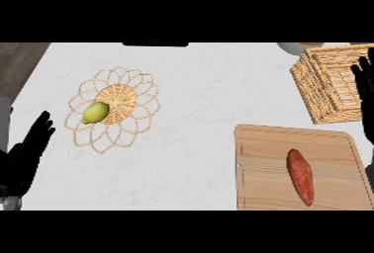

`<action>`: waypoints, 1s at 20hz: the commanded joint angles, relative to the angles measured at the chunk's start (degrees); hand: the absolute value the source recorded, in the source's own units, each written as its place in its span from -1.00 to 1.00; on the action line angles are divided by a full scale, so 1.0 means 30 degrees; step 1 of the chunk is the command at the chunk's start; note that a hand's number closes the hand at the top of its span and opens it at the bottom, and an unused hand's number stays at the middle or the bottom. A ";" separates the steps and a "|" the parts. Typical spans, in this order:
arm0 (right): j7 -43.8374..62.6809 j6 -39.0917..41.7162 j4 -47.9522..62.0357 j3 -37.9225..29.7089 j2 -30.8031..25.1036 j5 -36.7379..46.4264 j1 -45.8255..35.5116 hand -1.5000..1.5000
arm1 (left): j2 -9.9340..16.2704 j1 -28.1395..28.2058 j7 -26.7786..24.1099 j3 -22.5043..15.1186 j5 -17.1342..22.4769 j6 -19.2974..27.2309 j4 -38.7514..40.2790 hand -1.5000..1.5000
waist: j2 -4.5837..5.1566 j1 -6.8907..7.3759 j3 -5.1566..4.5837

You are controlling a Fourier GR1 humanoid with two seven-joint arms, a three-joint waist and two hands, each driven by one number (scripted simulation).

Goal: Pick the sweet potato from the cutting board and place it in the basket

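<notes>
A sweet potato lies lengthwise on a wooden cutting board at the lower right of the frame, untouched. A woven basket sits above the board at the upper right. The right hand shows at the right edge over the basket, fingers straight. The left hand rests open at the left edge. A green fruit sits on a wicker trivet at centre left.
</notes>
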 commanded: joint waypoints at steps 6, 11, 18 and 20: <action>-0.2979 1.0545 0.1364 0.0456 0.1329 -0.6832 -0.3247 1.00 | -0.0527 -0.2618 0.0771 -0.0076 0.0495 -0.0344 -0.0588 0.00 | 0.0346 0.0159 -0.0140; -0.9346 1.4441 -0.2148 0.5619 -0.0534 0.1218 -0.1276 -1.00 | -0.1214 -0.2746 0.1677 -0.0365 0.1092 -0.0521 0.0145 0.00 | -0.0022 -0.0859 -0.0299; -0.8776 1.2342 -0.5395 0.5678 -0.0042 0.4078 0.2231 -1.00 | -0.1865 -0.4532 0.2707 0.0006 0.0233 -0.0525 0.1418 0.00 | -0.0243 -0.1023 -0.0413; -0.6024 1.2891 -0.6283 0.4921 -0.1289 0.2973 0.1675 -1.00 | -0.1577 -0.3671 0.1871 0.0474 0.0801 -0.1314 0.1712 0.00 | -0.0264 -0.1004 -0.0429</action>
